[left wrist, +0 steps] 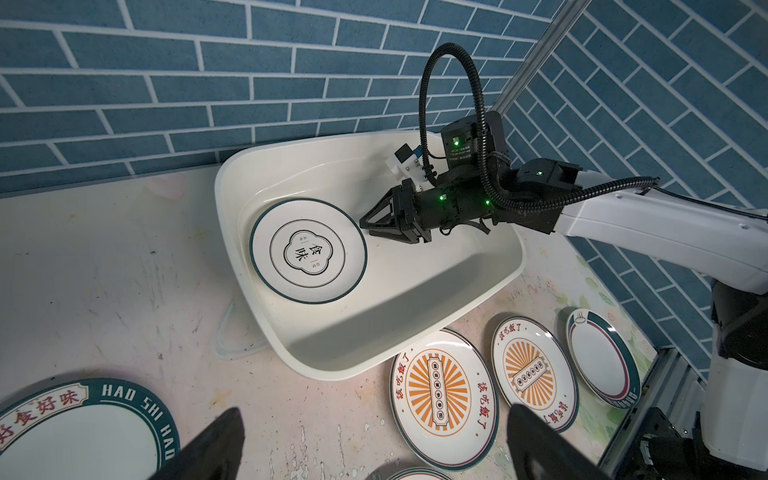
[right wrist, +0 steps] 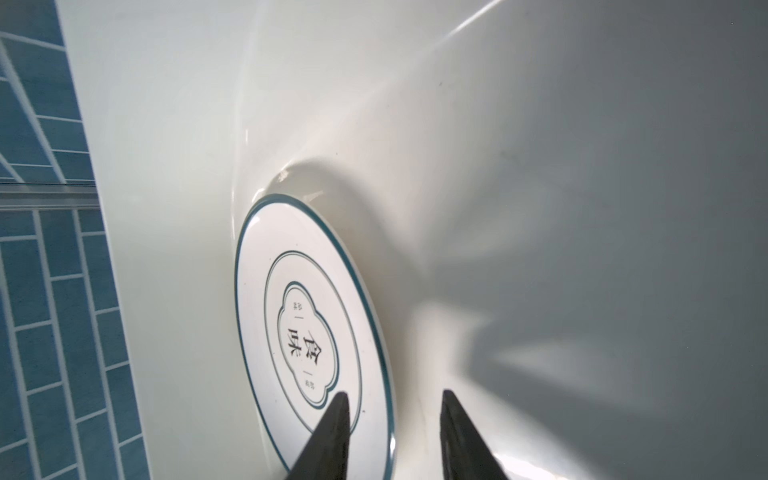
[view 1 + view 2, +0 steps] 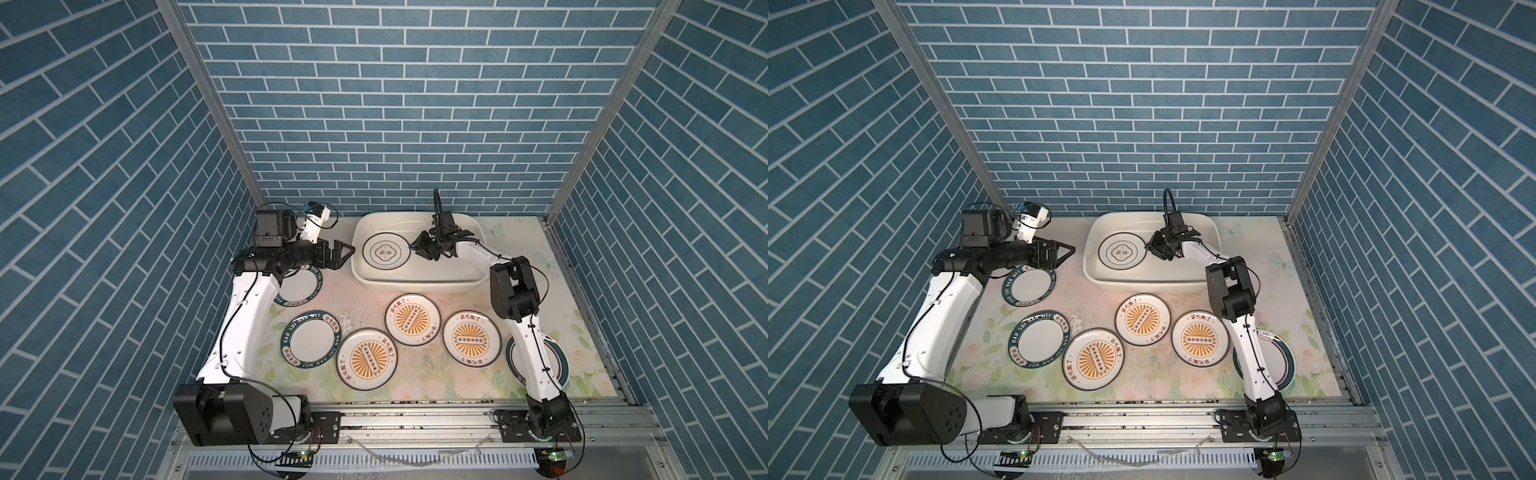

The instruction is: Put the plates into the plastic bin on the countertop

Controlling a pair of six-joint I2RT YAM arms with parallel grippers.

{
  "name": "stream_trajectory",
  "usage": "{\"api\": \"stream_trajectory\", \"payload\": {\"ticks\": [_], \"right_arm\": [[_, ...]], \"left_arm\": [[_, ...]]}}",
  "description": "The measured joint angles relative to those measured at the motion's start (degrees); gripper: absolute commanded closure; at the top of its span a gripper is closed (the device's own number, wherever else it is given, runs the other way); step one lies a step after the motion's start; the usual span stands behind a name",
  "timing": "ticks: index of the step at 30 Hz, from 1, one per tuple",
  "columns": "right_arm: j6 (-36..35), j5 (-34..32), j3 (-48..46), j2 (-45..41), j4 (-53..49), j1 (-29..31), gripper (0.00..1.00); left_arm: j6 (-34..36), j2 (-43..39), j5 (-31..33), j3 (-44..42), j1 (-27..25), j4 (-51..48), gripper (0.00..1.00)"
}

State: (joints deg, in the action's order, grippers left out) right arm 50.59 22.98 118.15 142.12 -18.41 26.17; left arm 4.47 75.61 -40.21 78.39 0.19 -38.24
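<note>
The white plastic bin (image 3: 415,286) (image 3: 1142,283) stands at the back of the flowered countertop (image 3: 357,307). One thin-ringed plate (image 3: 384,252) (image 1: 307,249) (image 2: 311,332) lies flat in the bin's left half. My right gripper (image 3: 417,247) (image 1: 365,226) (image 2: 392,397) is open inside the bin, its fingers straddling that plate's rim without pinching it. My left gripper (image 3: 347,251) (image 1: 376,411) hangs wide open and empty left of the bin. On the countertop lie three sunburst plates (image 3: 367,359) (image 3: 412,320) (image 3: 471,338) and two teal-lettered plates (image 3: 311,340) (image 3: 299,286).
A teal-rimmed plate (image 3: 555,361) lies at the right, partly hidden under the right arm. Blue brick walls close in the back and both sides. A metal rail (image 3: 415,415) with both arm bases runs along the front edge.
</note>
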Motion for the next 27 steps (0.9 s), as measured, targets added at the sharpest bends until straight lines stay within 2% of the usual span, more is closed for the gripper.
{"api": "stream_trajectory", "payload": {"ticks": [5, 11, 16, 21, 25, 27], "right_arm": [[-3.72, -5.6, -2.03, -6.62, -5.9, -0.98, 0.58], [-7.19, -15.37, -10.93, -26.86, -11.19, -1.64, 0.53], [-6.86, -25.0, -27.93, -47.32, -13.22, -2.6, 0.51], [-2.19, -32.15, -50.99, -64.57, -17.88, -5.51, 0.36], [3.06, -36.76, -64.26, -75.47, -23.58, -7.93, 0.28], [7.17, -39.08, -69.72, -82.42, -27.06, -8.15, 0.2]], "left_arm": [[0.0, -0.37, -0.15, -0.02, 0.0, 0.0, 0.0], [0.0, -0.42, -0.81, -0.02, -0.02, 0.0, 0.01], [0.42, -0.39, -1.07, 0.02, -0.09, -0.11, 0.0], [1.97, -0.31, -1.05, 0.15, -0.11, -1.2, 0.0], [2.71, 0.11, -1.09, 0.39, -0.13, -1.57, 0.0], [2.89, 0.24, -1.14, 0.46, -0.26, -1.79, 0.0]]}}
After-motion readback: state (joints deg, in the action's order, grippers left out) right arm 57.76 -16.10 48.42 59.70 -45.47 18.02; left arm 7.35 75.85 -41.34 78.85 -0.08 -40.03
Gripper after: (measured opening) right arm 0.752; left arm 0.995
